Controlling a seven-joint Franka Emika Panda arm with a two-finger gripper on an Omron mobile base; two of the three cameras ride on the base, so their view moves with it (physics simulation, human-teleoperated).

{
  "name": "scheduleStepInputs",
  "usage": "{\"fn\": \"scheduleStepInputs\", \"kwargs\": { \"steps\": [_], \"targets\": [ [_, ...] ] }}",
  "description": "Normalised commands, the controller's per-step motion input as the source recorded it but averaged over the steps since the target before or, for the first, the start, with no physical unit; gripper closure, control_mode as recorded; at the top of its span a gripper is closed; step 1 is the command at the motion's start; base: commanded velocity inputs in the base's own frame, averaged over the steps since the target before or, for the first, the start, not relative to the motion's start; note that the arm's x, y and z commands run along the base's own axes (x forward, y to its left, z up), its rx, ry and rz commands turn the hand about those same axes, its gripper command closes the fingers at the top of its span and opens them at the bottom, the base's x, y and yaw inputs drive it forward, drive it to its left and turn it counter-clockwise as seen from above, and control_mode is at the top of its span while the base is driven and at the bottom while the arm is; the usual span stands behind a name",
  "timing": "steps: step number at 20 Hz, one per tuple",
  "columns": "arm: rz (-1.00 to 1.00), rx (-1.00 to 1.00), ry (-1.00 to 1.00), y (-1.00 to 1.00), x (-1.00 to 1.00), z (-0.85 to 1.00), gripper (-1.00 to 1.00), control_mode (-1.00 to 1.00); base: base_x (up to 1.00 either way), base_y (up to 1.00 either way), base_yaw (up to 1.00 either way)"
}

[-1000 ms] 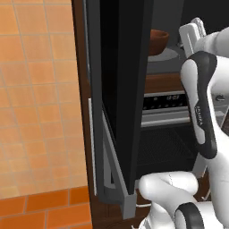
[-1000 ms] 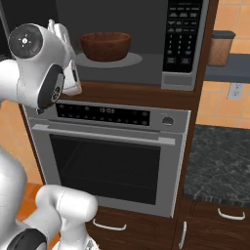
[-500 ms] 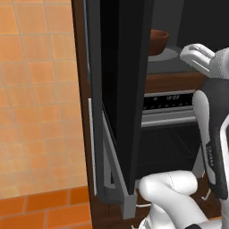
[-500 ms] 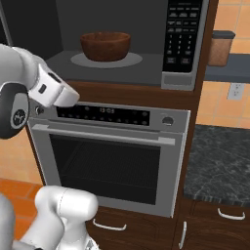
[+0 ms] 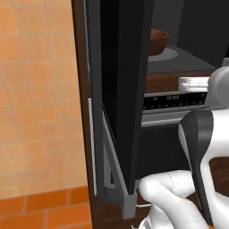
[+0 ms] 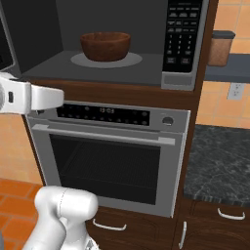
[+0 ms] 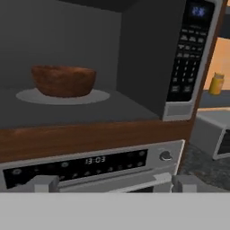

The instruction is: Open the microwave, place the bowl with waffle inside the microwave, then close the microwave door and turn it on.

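The microwave [image 6: 185, 49] stands open, its dark cavity bare to the front. A reddish-brown bowl [image 6: 105, 46] rests on the round grey turntable [image 6: 132, 60] inside; the waffle is hidden by the bowl's rim. In the left base view the black glass microwave door [image 5: 127, 89] swings far out toward me, edge-on, with the bowl [image 5: 157, 42] behind it. In the hand view my gripper [image 7: 114, 184] is open and holds nothing. Its fingertips [image 7: 42, 183] stand wide apart, level with the oven's display strip, below the bowl [image 7: 64, 81] and out in front of the cavity.
The oven [image 6: 112, 161] with its display strip and knob sits right under the microwave. A dark stone counter [image 6: 219, 161] lies to the right, with a brown canister [image 6: 220, 49] above it. An orange tiled wall [image 5: 40, 89] stands left of the open door.
My arm has pulled back from the cavity and dropped; the hand went from beside the bowl to the level of the oven's display strip. The bowl stays on the turntable, and the gripper stays open.
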Motion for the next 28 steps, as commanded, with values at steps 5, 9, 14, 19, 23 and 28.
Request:
{"fn": "scheduleStepInputs", "kwargs": {
  "steps": [5,9,14,19,23,28],
  "targets": [
    [0.09,0.07,-0.1,0.0,-0.52,0.0,-1.0,-1.0,0.0,0.0,0.0],
    [0.1,0.03,-0.13,0.0,-1.0,0.0,-1.0,-1.0,0.0,0.0,0.0],
    [0.07,0.02,-0.1,0.02,-1.0,0.01,-1.0,-1.0,0.0,0.0,0.0],
    [0.0,0.0,-0.08,0.42,-1.0,0.15,-1.0,-1.0,0.0,0.0,0.0],
    [-0.06,-0.08,-0.03,0.65,-0.96,0.09,-1.0,-1.0,0.0,0.0,0.0],
    [-0.06,-0.08,0.0,0.36,-0.61,0.0,-1.0,-1.0,0.0,0.0,0.0]
  ]
}}
